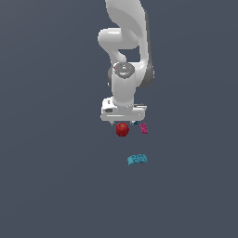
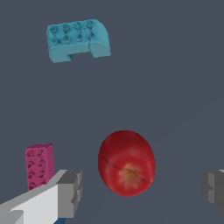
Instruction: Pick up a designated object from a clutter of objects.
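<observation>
The dark red apple-like object (image 1: 122, 129) lies on the grey floor just below the arm's hand in the exterior view. In the wrist view the apple (image 2: 127, 162) sits between my two fingers (image 2: 70, 192), which stand wide apart on either side and do not touch it. My gripper (image 2: 142, 190) is open and empty. The magenta flat block (image 1: 144, 128) lies to the apple's right in the exterior view and also shows in the wrist view (image 2: 39, 166). The cyan studded brick (image 1: 137, 159) lies nearer the camera; it also shows in the wrist view (image 2: 78, 40). A small blue piece (image 1: 135, 123) peeks out under the hand.
The white arm (image 1: 124, 69) rises over the items. Plain dark grey floor (image 1: 56, 186) surrounds the small cluster.
</observation>
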`<state>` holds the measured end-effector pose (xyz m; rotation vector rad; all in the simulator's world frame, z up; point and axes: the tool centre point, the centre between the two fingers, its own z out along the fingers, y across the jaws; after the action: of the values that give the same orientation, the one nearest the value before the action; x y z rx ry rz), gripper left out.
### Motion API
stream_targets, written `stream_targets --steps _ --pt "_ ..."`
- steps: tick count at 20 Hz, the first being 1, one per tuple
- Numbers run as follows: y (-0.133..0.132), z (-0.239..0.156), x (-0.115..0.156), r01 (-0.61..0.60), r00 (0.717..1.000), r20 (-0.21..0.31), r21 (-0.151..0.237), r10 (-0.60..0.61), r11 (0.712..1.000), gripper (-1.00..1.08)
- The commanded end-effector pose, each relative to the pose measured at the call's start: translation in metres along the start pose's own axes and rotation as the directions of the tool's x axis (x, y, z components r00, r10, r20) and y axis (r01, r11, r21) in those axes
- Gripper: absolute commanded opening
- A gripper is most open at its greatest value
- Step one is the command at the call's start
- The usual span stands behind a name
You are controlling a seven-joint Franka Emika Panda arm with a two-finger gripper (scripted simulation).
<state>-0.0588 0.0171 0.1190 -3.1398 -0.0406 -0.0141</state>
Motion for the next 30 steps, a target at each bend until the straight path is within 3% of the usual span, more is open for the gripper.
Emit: stream_targets --steps 1,29,30 --pt "-0.001 0.011 -0.008 0.003 1.0 0.004 -0.001 -0.003 1.0 1.0" --pt "-0.002 0.072 -0.018 0.007 1.0 0.01 -0.001 -0.007 1.0 1.0" --pt "-0.002 0.072 -0.018 0.007 1.0 0.01 -0.001 -0.007 1.0 -1.0"
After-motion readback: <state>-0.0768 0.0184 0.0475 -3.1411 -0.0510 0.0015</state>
